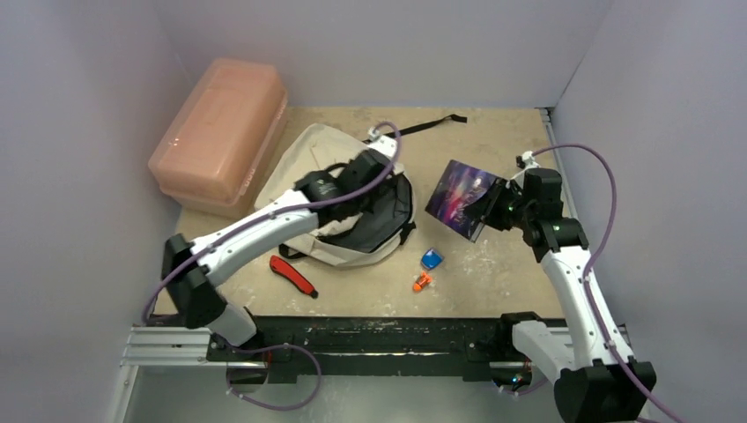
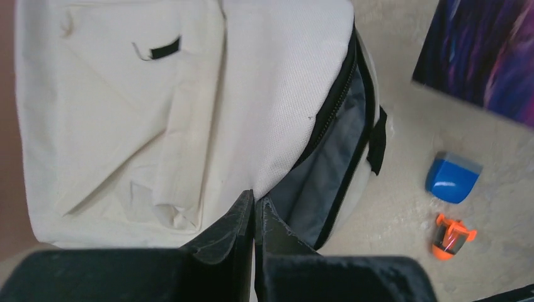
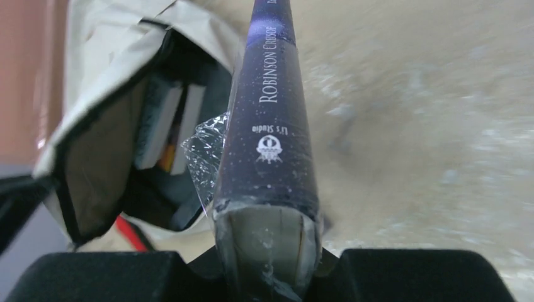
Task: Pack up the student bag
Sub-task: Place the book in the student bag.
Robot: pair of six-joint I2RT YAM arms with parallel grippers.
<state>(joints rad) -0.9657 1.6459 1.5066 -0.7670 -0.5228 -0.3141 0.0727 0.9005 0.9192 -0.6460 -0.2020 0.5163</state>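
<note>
The beige student bag (image 1: 308, 159) lies at centre left, its main compartment unzipped and facing right. My left gripper (image 1: 374, 167) is shut on the bag's cream fabric edge beside the zipper (image 2: 255, 204) and holds the opening up. My right gripper (image 1: 500, 204) is shut on a purple book (image 1: 462, 198) and holds it above the table to the right of the bag. In the right wrist view the book's spine (image 3: 271, 126) reads "Robinson Crusoe". The bag's dark opening (image 3: 101, 138) lies to its left, with books (image 3: 167, 126) inside.
A rigid pink box (image 1: 220, 132) stands at the back left against the wall. A blue sharpener-like piece (image 1: 432, 259), a small orange item (image 1: 422, 282) and a red-handled tool (image 1: 293, 275) lie on the table in front of the bag. A black strap (image 1: 432, 123) trails behind.
</note>
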